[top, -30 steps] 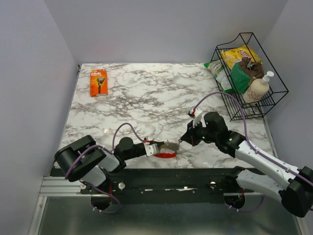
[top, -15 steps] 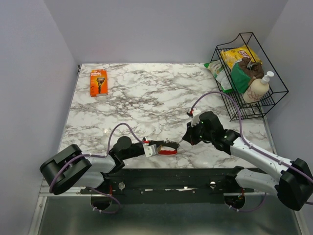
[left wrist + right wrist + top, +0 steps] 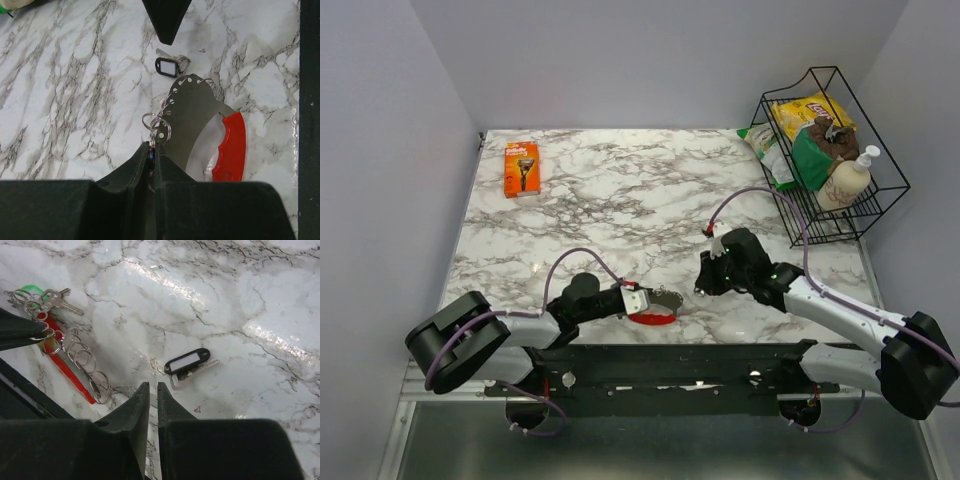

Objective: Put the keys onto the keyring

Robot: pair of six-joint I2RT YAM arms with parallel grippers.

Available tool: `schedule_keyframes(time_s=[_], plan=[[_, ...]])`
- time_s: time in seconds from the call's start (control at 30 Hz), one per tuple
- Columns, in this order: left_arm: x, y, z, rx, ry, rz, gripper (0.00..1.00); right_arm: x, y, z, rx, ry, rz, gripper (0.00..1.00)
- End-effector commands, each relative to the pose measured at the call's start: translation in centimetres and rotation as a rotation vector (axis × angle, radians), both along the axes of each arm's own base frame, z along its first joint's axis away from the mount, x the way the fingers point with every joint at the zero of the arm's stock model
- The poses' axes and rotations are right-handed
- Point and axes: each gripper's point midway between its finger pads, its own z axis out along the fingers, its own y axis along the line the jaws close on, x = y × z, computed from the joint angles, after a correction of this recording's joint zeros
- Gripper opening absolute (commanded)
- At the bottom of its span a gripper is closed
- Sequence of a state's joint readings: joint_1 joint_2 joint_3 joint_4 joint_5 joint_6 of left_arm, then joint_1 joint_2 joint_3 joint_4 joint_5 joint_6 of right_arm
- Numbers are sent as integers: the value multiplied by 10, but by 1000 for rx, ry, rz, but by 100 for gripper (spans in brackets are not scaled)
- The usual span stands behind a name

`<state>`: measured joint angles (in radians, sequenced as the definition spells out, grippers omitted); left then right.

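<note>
The keyring is a silvery plate strung with several split rings (image 3: pixel 82 357), a red curved handle (image 3: pixel 231 145) and a green-headed key (image 3: pixel 31 290). It lies near the table's front edge (image 3: pixel 660 305). My left gripper (image 3: pixel 153 147) is shut on one split ring of the keyring. A key's tag, a small black oblong with a white centre, lies flat on the marble with a silver key under it (image 3: pixel 187 362). My right gripper (image 3: pixel 153 386) hovers just short of it, its jaws a narrow slit apart with nothing between them.
An orange razor box (image 3: pixel 521 168) lies at the back left. A black wire basket (image 3: pixel 810 72) at the back right holds snack bags and a soap bottle (image 3: pixel 847 180). A green bag (image 3: pixel 765 150) leans against it. The black rail (image 3: pixel 670 355) runs along the front edge.
The left gripper has swung the keyring, so its silvery plate now lies flatter beside the red handle. The right gripper has shifted slightly and its jaws have parted a little.
</note>
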<state>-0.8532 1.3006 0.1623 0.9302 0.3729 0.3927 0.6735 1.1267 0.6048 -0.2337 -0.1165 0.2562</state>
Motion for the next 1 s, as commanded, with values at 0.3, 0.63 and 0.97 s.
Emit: schedule_keyframes(time_s=[0.3,0.63,0.97], plan=[[39,-6,-11,70,167,209,36,-3,1,7,18,-3,17,82],[43,-7,12,2,188,246,72,-10,11,2,55,28,78,84],[77,-3,62,-189,440,461,99,-8,15,10,77,14,80,86]])
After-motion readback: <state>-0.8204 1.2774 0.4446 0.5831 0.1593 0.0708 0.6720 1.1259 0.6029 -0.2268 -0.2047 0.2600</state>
